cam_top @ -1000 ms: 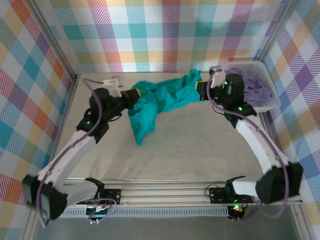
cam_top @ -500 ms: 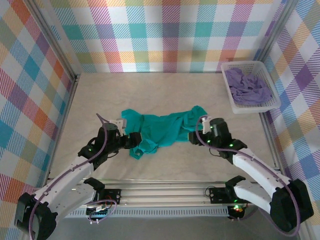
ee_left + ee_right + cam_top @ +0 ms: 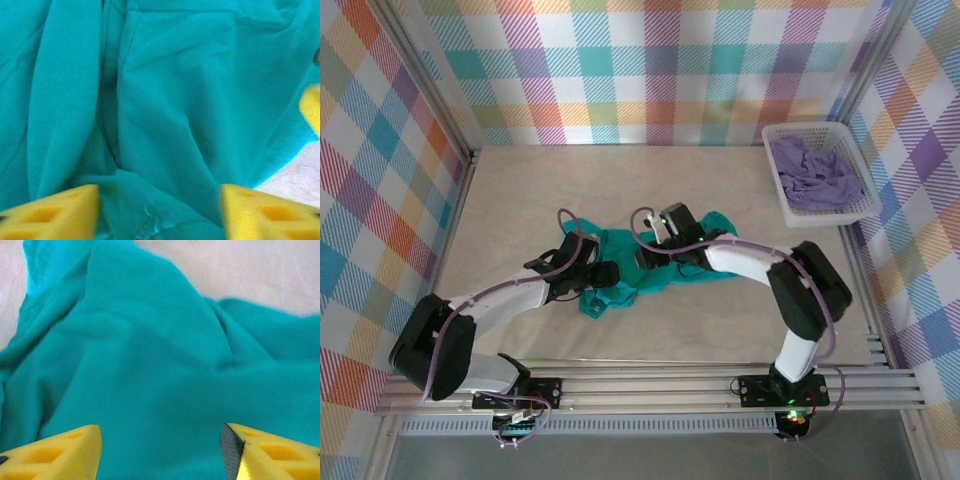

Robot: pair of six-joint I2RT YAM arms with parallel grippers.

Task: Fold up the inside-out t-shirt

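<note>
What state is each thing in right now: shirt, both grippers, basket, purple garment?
teal t-shirt: crumpled on the table, not folded.
left gripper: open, over the shirt fabric.
right gripper: open, over the shirt fabric.
white basket: upright, holding the purple garment.
purple garment: bunched inside the basket.

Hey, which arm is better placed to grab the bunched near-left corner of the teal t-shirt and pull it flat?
Probably left: the left claw stands open right beside that bunched corner of the teal t-shirt, while the right claw, also open, sits over its middle, farther off.
</note>
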